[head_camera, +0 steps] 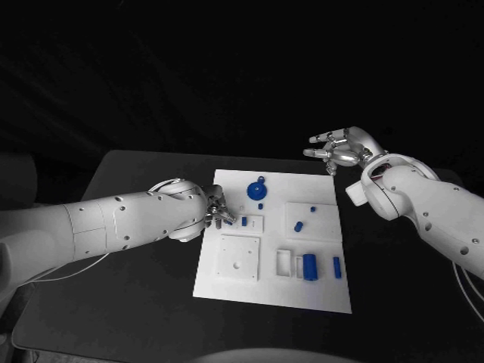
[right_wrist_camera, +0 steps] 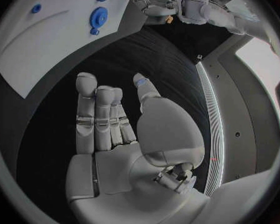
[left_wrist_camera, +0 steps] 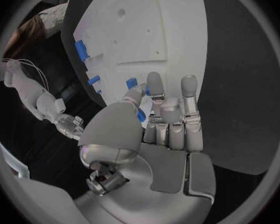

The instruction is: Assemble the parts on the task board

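Nearest the camera in the head view, the front of the white board (head_camera: 273, 291) lies bare on the black worktop (head_camera: 144, 318). Just behind that bare strip sit a raised square plate (head_camera: 240, 257), a tall blue block (head_camera: 308, 265) and a slim blue pin (head_camera: 336, 266), both with their long axes running away from the robot.

Farther back, the left hand (head_camera: 215, 209) rests over the board's left edge. From the wrist view its fingers (left_wrist_camera: 155, 87) reach onto the board beside a small blue piece (left_wrist_camera: 132, 82), and the thumb curls in near another blue bit; whether anything is truly pinched I cannot tell. A small blue peg (head_camera: 244, 221) stands just to the right of this hand, so the left hand is clearly the nearer one for it.

Beyond that lie a short blue piece (head_camera: 299, 224) and the round blue gear (head_camera: 257, 189).

Farthest back, the right hand (head_camera: 340, 151) hovers off the board's far right corner, fingers spread and holding nothing, well apart from the gear (right_wrist_camera: 99, 16).
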`<state>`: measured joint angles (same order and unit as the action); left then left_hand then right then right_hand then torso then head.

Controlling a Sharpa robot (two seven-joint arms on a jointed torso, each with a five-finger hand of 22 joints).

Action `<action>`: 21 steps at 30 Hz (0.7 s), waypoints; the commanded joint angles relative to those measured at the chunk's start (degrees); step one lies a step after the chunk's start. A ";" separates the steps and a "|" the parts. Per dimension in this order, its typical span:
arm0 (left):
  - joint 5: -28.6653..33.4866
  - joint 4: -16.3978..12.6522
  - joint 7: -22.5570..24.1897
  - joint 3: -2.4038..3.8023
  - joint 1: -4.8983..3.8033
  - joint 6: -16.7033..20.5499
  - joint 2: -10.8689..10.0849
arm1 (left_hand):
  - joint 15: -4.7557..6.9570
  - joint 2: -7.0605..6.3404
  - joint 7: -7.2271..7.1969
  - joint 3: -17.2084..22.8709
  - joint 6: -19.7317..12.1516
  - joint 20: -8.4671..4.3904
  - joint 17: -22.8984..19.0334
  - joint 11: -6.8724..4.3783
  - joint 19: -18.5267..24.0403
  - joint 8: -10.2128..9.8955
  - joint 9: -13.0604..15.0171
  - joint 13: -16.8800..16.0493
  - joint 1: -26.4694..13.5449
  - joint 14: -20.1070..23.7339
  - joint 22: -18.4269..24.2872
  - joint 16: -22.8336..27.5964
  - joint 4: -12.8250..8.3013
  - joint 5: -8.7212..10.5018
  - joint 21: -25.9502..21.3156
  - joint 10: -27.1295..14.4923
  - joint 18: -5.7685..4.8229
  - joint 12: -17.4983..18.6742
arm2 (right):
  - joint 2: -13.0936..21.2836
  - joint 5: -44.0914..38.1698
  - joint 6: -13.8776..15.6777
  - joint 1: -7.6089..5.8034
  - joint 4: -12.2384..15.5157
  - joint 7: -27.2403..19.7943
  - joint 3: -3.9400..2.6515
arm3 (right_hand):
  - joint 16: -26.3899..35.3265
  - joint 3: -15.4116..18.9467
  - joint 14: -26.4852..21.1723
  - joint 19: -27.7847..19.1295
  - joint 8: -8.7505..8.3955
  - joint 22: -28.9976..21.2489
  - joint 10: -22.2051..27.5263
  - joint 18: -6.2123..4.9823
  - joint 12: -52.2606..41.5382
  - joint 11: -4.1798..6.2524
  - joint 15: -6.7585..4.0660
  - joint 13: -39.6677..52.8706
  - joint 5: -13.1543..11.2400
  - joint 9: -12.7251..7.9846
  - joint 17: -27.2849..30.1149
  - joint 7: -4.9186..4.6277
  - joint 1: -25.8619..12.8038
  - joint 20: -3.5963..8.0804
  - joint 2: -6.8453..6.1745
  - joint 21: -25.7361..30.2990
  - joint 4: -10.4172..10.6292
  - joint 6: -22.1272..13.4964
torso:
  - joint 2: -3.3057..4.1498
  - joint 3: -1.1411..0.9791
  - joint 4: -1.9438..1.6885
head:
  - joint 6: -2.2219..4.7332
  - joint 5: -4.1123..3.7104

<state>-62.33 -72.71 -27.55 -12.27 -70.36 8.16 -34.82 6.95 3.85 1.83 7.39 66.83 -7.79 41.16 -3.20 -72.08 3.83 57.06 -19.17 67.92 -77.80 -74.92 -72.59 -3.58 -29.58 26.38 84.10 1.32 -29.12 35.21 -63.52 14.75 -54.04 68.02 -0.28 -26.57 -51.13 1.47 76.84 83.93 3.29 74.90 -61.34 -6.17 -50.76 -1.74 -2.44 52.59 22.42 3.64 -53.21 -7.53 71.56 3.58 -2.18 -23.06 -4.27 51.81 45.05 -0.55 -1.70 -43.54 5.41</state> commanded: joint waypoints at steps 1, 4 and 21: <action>-0.37 0.13 -0.07 -0.06 0.32 -1.02 0.44 | 0.08 0.39 -2.58 2.67 2.86 0.11 0.08 -0.63 -0.48 0.18 2.54 0.05 0.01 -0.30 -1.04 0.12 -2.63 -0.07 0.23 2.67 0.42 -0.24 | 0.03 -0.38 -0.75 0.04 0.09 -0.39 -0.01 | 0.17 0.09 -0.24 1.88 0.26 2.59 0.07 -1.03 -0.12 0.11 -0.01 -0.05 0.28 0.08 0.09 -0.19 -0.57 -0.06 0.21 0.16 0.13 0.28 | 0.04 0.02 0.00 | -0.07 -0.09; -0.70 0.28 -0.13 -0.08 0.45 -1.18 0.66 | 0.08 0.39 -2.58 2.67 2.86 0.11 0.08 -0.63 -0.48 0.18 2.54 0.05 0.01 -0.30 -1.04 0.12 -2.63 -0.07 0.23 2.67 0.42 -0.24 | 0.04 -0.38 -0.74 0.05 0.11 -0.40 -0.01 | 0.17 0.09 -0.24 1.88 0.26 2.59 0.07 -1.03 -0.12 0.11 -0.01 -0.05 0.28 0.08 0.09 -0.19 -0.57 -0.06 0.21 0.16 0.13 0.28 | 0.01 0.01 -0.03 | -0.14 -0.15; -1.98 -0.04 -0.52 -0.18 0.61 -1.93 0.73 | 0.11 0.13 -2.68 2.87 3.25 0.13 0.90 -0.71 -0.51 0.22 2.80 0.10 -0.25 -0.56 -1.06 -0.10 -3.15 -1.27 0.38 2.69 0.47 -0.58 | 0.12 -0.38 -0.72 0.09 0.16 -0.39 -0.01 | 0.17 0.09 -0.24 1.88 0.26 2.59 0.07 -1.03 -0.12 0.11 -0.01 -0.05 0.28 0.08 0.09 -0.19 -0.57 -0.06 0.21 0.16 0.13 0.28 | 0.01 0.07 -0.08 | -0.25 -0.19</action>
<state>-63.86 -72.50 -27.83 -12.21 -70.21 7.76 -34.38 6.97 3.83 1.83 7.38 66.83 -7.57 41.94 -3.32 -72.30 3.83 59.87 -19.10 67.89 -77.82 -74.91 -72.56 -3.59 -30.47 26.38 84.23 1.31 -29.34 35.35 -63.53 14.75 -54.00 68.08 -0.28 -26.57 -51.13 1.47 76.84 83.93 3.29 74.90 -61.34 -6.17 -50.76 -1.74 -2.44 52.59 22.42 3.64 -53.21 -7.53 71.56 3.58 -2.18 -23.06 -4.27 51.81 45.06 -0.48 -1.77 -43.80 5.22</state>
